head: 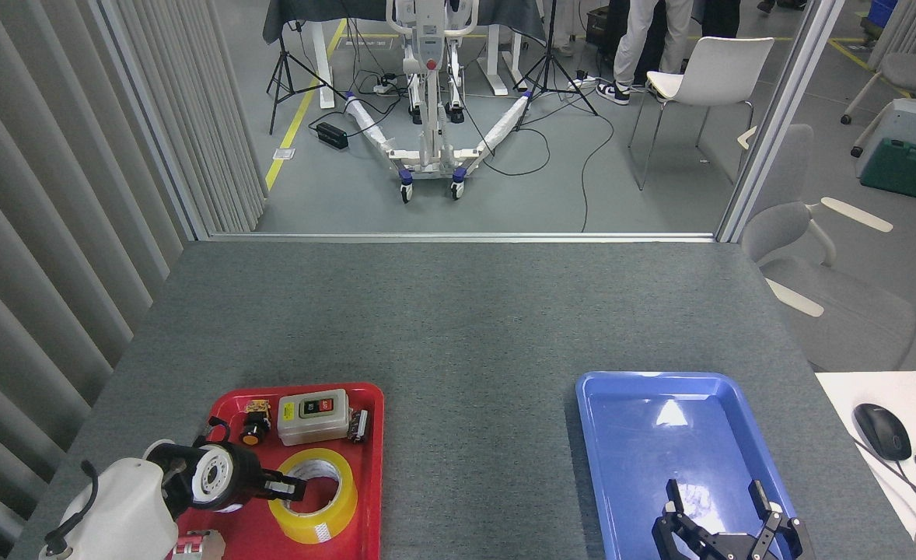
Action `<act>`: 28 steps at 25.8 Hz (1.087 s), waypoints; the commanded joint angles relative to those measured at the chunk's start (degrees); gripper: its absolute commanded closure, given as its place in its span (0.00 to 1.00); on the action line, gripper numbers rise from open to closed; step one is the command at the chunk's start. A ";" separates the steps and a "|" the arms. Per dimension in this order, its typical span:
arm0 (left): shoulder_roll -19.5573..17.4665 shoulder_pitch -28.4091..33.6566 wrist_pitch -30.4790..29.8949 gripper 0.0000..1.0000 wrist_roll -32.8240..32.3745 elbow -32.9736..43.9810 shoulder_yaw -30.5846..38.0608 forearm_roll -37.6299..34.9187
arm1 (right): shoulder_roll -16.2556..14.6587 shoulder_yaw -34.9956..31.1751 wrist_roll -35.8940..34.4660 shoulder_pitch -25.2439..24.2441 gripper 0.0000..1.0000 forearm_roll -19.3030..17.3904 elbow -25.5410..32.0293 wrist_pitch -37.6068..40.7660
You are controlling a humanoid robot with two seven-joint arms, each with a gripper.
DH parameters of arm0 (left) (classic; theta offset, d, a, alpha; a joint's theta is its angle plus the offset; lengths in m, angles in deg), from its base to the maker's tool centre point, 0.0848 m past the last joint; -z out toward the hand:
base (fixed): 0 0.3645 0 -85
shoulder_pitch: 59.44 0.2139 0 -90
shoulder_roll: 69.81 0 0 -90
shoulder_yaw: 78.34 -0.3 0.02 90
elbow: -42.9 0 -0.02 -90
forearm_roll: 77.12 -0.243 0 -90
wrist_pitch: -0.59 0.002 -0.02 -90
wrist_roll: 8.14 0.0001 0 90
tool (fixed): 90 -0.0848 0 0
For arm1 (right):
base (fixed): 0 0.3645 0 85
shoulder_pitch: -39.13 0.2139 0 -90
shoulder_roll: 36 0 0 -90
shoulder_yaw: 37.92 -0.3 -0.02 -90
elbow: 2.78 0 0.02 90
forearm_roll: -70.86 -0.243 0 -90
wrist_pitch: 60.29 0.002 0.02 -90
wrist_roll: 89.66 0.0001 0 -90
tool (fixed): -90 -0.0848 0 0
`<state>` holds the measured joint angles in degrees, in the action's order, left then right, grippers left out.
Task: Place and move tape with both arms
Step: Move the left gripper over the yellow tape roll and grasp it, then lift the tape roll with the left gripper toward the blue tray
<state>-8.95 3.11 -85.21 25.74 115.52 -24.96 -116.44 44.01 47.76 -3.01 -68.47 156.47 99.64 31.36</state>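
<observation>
Reaching in from the lower left, the left gripper (296, 490) is sitting at the rim of the tape (312, 495), with one dark finger (285, 488) lying over the near-left edge of the roll and pointing into its white core; whether the fingers are really pinching the wall of the roll or only resting there, I cannot tell, because the gripper is seen end-on. This yellow roll is lying flat inside the red tray (371, 467), in the front half of it, just in front of the beige switch box (313, 416). A small black button part with an orange face (253, 429) is standing to the left of the box, and a small connector piece (361, 424) is lying at its right side. Over on the other side, the right gripper (726, 517) is hanging above the near end of the blue tray (606, 435), with its black fingers spread apart and nothing between them. Both trays are resting on the grey table (466, 327), well apart from each other.
</observation>
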 commanded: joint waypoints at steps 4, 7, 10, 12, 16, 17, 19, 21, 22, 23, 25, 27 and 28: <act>0.48 -0.07 -0.68 1.00 -0.31 0.50 -0.03 0.03 | -0.39 -0.08 0.02 0.99 0.00 0.00 -0.20 0.02; 0.75 -0.16 -0.68 1.00 -0.31 0.76 0.06 0.03 | -0.21 -0.08 0.02 0.64 0.00 0.00 -0.20 0.02; 1.01 -0.60 -0.68 1.00 -0.22 1.82 0.41 0.12 | -0.48 -0.08 0.02 1.26 0.00 0.00 -0.20 0.02; 1.01 -1.12 -0.59 1.00 -0.22 2.87 0.50 0.12 | -0.48 -0.08 0.02 2.05 0.00 -0.09 -0.20 0.02; 0.66 -1.74 -0.68 1.00 0.13 7.44 0.76 0.38 | -0.12 0.10 0.02 1.78 0.00 -0.09 -0.03 0.02; 0.31 -1.74 -0.77 1.00 0.31 8.68 0.94 0.64 | -0.12 0.10 0.02 1.70 0.00 -0.18 -0.03 0.02; -0.57 -1.65 -2.00 1.00 0.74 10.61 2.17 0.99 | -0.21 0.10 0.02 1.87 0.00 -0.18 -0.11 0.10; -0.83 -1.47 -5.78 1.00 1.97 12.45 4.19 1.78 | -0.56 0.10 0.02 1.87 0.00 -0.18 -0.29 0.10; -0.83 -1.39 -7.45 1.00 2.85 12.89 5.16 3.10 | -0.65 0.10 0.02 1.96 0.00 -0.18 -0.29 0.10; -0.83 -1.21 -9.47 1.00 4.00 12.98 6.39 5.30 | -0.48 0.19 -0.16 2.05 0.00 -0.18 -0.03 0.10; -0.66 -1.21 -14.48 1.00 7.16 12.54 8.14 10.40 | -0.48 0.89 -0.07 2.31 0.00 -0.18 -0.03 0.28; 0.04 -1.56 -19.49 1.00 10.15 10.87 8.94 14.09 | -0.91 1.07 -0.24 2.13 0.00 -0.18 -0.03 0.72; 0.66 -1.65 -22.04 1.00 11.55 9.56 9.11 15.58 | -1.00 1.33 -0.51 2.14 0.00 -0.18 0.24 0.72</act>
<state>-9.25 1.74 -100.58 33.21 127.13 -17.25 -105.91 43.36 48.58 -3.06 -66.35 156.29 99.64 31.77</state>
